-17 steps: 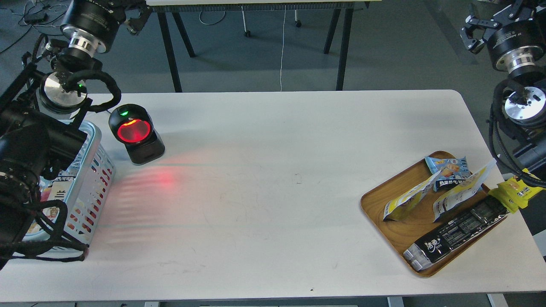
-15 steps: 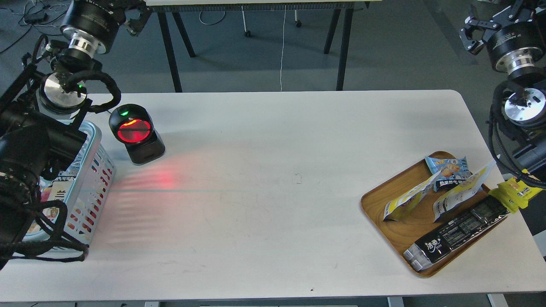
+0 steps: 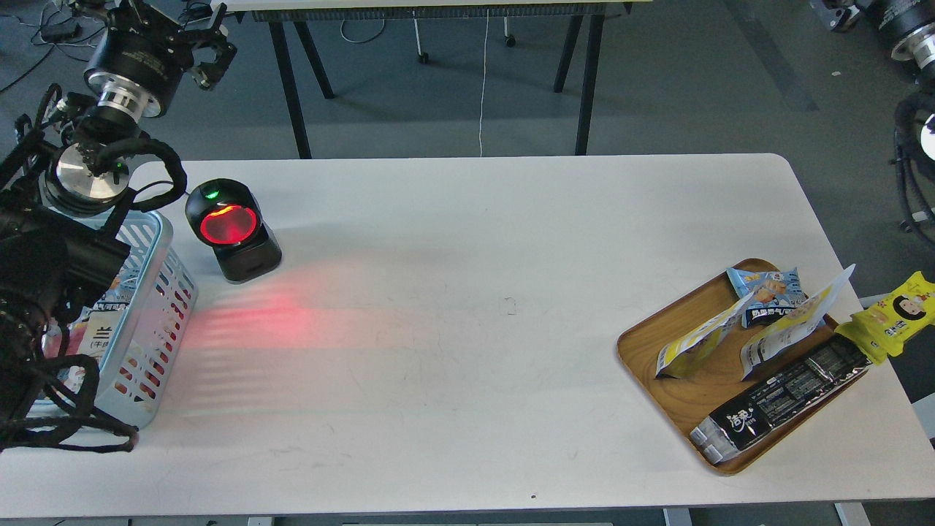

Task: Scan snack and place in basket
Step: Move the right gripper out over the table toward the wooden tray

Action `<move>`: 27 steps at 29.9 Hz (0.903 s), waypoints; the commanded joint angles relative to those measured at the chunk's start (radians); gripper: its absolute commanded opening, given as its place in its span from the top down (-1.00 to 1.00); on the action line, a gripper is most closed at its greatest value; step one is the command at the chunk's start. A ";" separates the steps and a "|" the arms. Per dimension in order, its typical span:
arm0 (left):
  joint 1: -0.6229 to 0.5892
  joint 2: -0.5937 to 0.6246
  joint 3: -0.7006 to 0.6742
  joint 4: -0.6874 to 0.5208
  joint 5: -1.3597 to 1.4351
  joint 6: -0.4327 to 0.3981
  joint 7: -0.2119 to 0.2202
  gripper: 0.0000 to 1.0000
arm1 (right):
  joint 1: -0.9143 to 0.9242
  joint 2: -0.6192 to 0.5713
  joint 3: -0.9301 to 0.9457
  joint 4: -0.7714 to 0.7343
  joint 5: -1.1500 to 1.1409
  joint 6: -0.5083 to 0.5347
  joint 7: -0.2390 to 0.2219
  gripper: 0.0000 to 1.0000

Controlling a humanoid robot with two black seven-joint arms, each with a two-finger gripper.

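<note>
Two silvery-white pouches with yellow fronts stand in a brown wooden tray (image 3: 634,356) at the right. One snack pouch (image 3: 694,342) is on the left, the other (image 3: 795,323) leans to its right. The light-blue slotted basket (image 3: 162,286) sits at the table's left edge with packets inside, partly hidden by my left arm. My left gripper (image 3: 206,52) is raised beyond the table's far left corner and holds nothing I can see; its fingers cannot be told apart. Only a sliver of my right gripper (image 3: 838,13) shows at the top right corner.
A black barcode scanner (image 3: 232,228) with a glowing red window stands next to the basket and casts red light on the table. A light-blue packet (image 3: 767,286) and a long black pack (image 3: 781,398) lie in the tray. A yellow packet (image 3: 895,315) sits just past the table's right edge.
</note>
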 commanded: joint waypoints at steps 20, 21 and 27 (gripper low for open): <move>0.022 0.004 0.096 -0.052 0.036 -0.008 -0.004 -1.00 | 0.636 -0.202 -0.658 0.877 -0.936 0.000 0.065 -0.97; 0.021 0.002 0.096 -0.052 0.036 -0.008 -0.005 -0.99 | 0.655 -0.217 -0.688 0.926 -0.981 0.000 0.065 -0.97; 0.020 -0.002 0.093 -0.052 0.036 -0.008 -0.010 -0.99 | 0.692 -0.308 -0.840 1.201 -1.411 0.000 0.065 -0.93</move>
